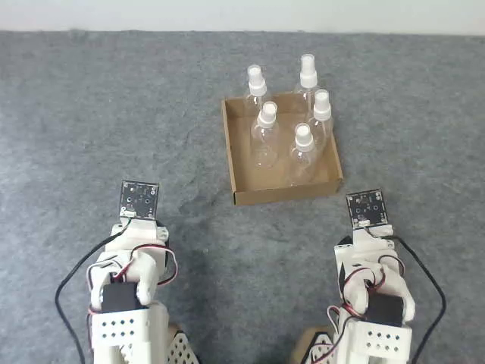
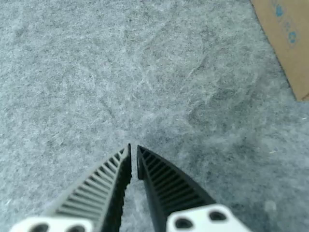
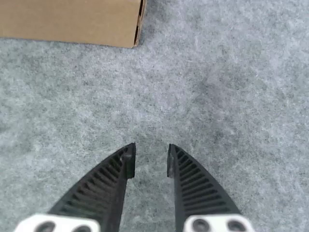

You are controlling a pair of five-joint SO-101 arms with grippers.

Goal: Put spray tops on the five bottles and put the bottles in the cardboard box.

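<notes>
Five clear bottles with white spray tops stand upright in the shallow cardboard box [image 1: 239, 163]: two at the back [image 1: 256, 87] [image 1: 307, 76], one at the right wall [image 1: 321, 114] and two nearer the front [image 1: 266, 133] [image 1: 303, 148]. Both arms are folded back at the near edge, short of the box. My left gripper [image 2: 133, 148] hangs over bare carpet, shut with nothing in it; a corner of the box [image 2: 285, 43] lies beyond it. My right gripper [image 3: 150, 151] is open by a narrow gap, empty, with the box's front wall [image 3: 72, 19] ahead.
Grey carpet [image 1: 114, 114] covers the whole table. The left arm [image 1: 129, 280] and the right arm [image 1: 371, 284] sit at the near edge with open carpet between them and on both sides of the box.
</notes>
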